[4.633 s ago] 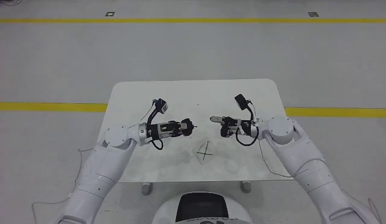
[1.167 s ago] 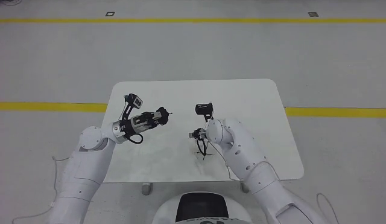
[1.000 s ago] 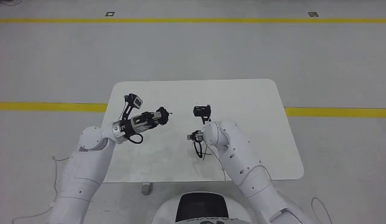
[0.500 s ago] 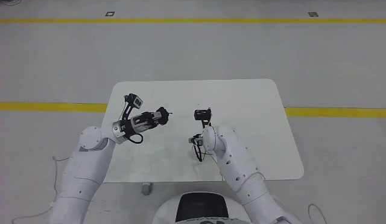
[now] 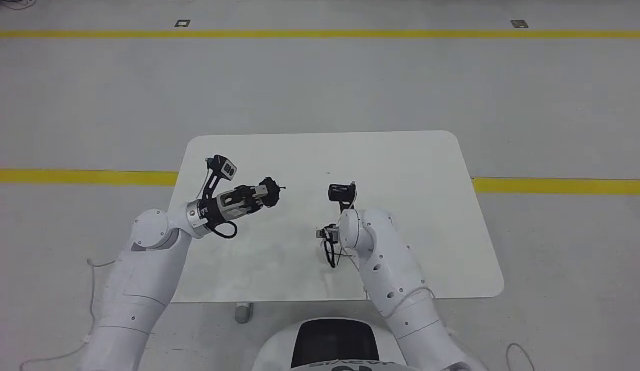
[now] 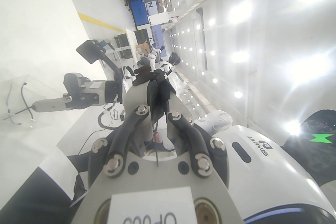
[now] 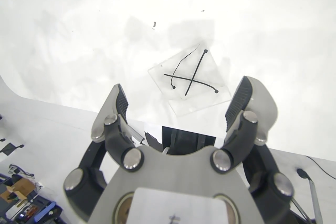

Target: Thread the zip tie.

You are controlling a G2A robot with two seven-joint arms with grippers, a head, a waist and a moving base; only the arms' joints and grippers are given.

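Observation:
Three black zip ties [image 7: 193,75] lie crossed on a small clear plate [image 7: 210,104] near the table's front edge. My right gripper [image 7: 178,101] hangs open just above them, nothing between its fingers; the top view has it [image 5: 325,235] over the ties [image 5: 331,258]. My left gripper [image 5: 270,191] is held up over the left half of the table, apart from the plate. Its fingertips [image 6: 157,88] are shut on a thin black zip tie [image 6: 157,149] that runs back toward the wrist. The left wrist view also catches the right gripper [image 6: 36,105] beside the plate [image 6: 39,86].
The white table [image 5: 420,171] is bare apart from the plate. Its front edge [image 7: 65,108] runs close below the right gripper. Free room lies across the back and right of the table.
Since 4.6 s ago the arms have parted: the left gripper drew back to the left, the right swung down over the plate. Over the last second the right gripper barely shifted.

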